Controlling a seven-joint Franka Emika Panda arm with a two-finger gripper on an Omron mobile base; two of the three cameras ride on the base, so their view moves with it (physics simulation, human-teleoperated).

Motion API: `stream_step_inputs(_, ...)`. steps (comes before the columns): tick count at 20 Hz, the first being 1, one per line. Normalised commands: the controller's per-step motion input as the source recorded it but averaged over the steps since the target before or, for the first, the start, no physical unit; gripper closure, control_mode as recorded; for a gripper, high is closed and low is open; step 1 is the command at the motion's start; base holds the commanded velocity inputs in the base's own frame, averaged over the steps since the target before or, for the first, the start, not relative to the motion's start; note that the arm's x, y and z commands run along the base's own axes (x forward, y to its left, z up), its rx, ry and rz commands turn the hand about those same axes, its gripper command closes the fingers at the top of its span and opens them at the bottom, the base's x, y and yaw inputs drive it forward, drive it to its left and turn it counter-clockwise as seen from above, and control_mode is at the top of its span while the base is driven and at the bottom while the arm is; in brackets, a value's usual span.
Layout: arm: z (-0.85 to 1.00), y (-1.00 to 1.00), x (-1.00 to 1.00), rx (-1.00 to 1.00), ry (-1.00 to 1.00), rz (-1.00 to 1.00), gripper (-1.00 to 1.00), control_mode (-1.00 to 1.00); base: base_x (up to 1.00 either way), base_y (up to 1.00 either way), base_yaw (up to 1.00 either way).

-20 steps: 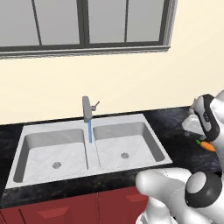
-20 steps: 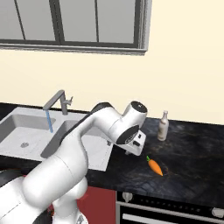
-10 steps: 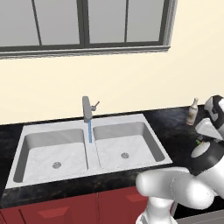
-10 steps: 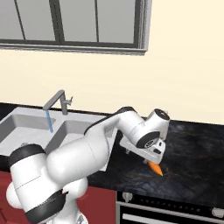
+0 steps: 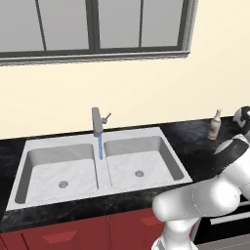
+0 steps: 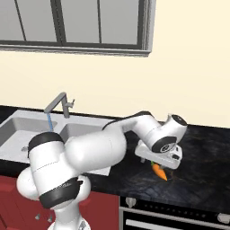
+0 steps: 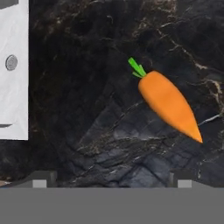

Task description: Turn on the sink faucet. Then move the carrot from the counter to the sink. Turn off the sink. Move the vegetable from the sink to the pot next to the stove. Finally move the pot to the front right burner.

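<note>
base views flank sink (image 5: 102, 168), hand view downward, close

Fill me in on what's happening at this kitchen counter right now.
The white arm has reached right of the sink, and its end effector hovers open above the carrot, which lies flat on the black counter, not yet gripped. The carrot sits off-centre toward one fingertip in the hand view. The sink faucet is running, a thin blue stream falling at the divider between the two basins. A pale slim bottle stands at the back of the counter.
</note>
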Motion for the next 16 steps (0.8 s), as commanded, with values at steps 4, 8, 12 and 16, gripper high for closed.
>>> stream_step_inputs(4, -0.23, -0.23, 0.26, -0.03, 0.00, 0.18, -1.00, -1.00, 0.00, 0.00, 0.00)
stream_step_inputs(8, -0.31, -0.15, 0.12, -0.03, -0.01, 0.20, -1.00, -1.00, 0.00, 0.00, 0.00)
stream_step_inputs(12, -0.37, -0.05, 0.00, -0.01, -0.01, 0.19, -1.00, -1.00, 0.00, 0.00, 0.00)
stream_step_inputs(16, -0.18, -0.04, 0.00, -0.01, -0.07, 0.20, -1.00, -1.00, 0.00, 0.00, 0.00)
